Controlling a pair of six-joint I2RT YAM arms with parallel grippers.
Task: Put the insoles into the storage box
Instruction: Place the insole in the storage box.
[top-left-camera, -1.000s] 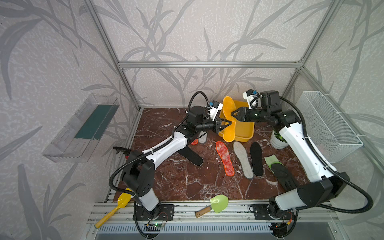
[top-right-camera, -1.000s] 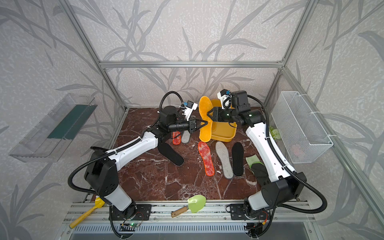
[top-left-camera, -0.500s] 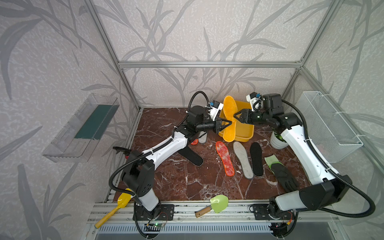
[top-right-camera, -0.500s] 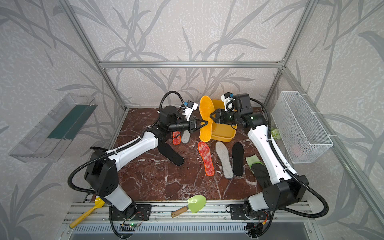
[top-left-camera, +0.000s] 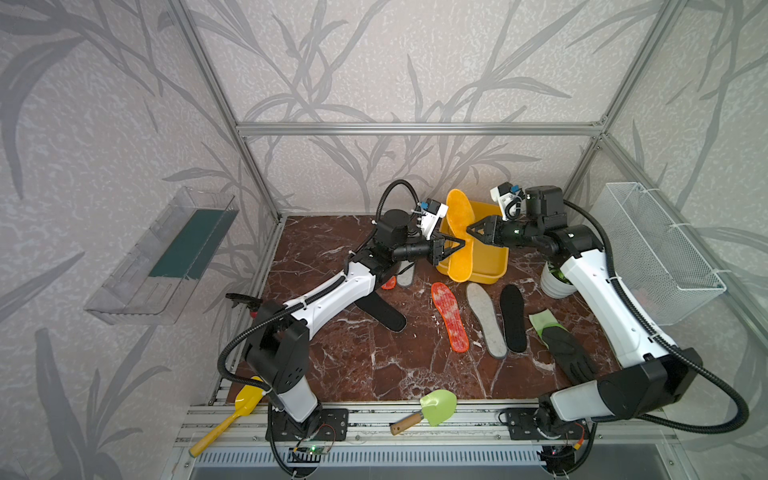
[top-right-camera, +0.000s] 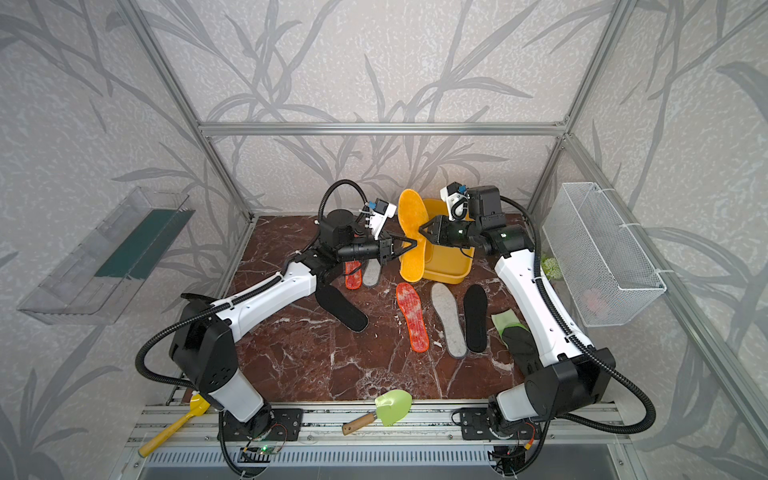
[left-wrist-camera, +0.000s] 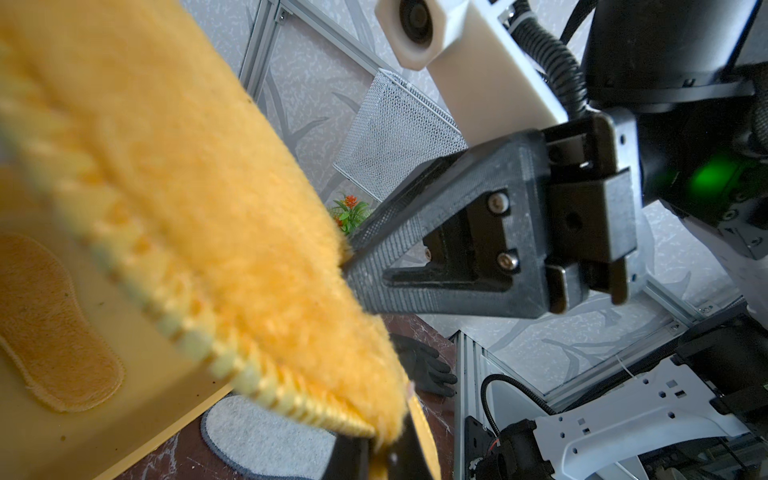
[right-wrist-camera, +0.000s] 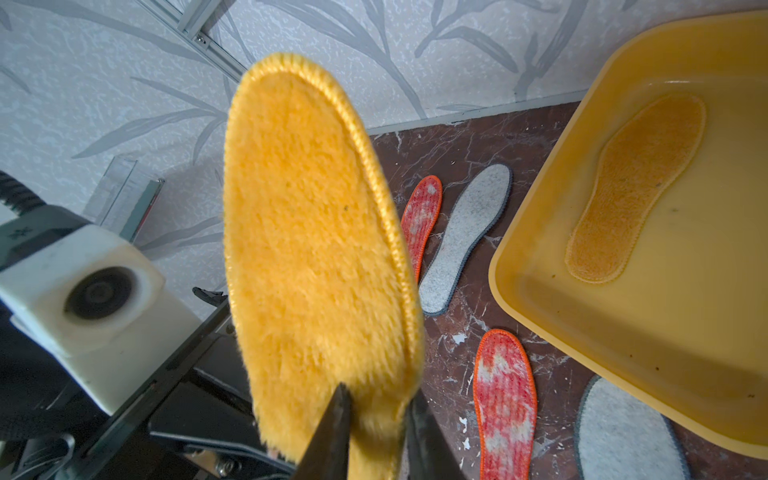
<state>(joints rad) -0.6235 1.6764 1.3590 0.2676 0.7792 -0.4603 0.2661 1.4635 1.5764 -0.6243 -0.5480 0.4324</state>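
Left gripper clamps the yellow-orange insole upright. Right gripper pinches its other edge, likely a handover; storage box at three o'clock.

I'm holding the fuzzy yellow-orange insole in the left gripper, whose jaws are pinching its edge close to the lens. The right gripper is coming in from the opposite side, its tip sinking into the pile. Under the insole, the yellow storage box is carrying a second yellow-orange insole, lying flat. A grey felt insole is resting on the counter just beside the box.
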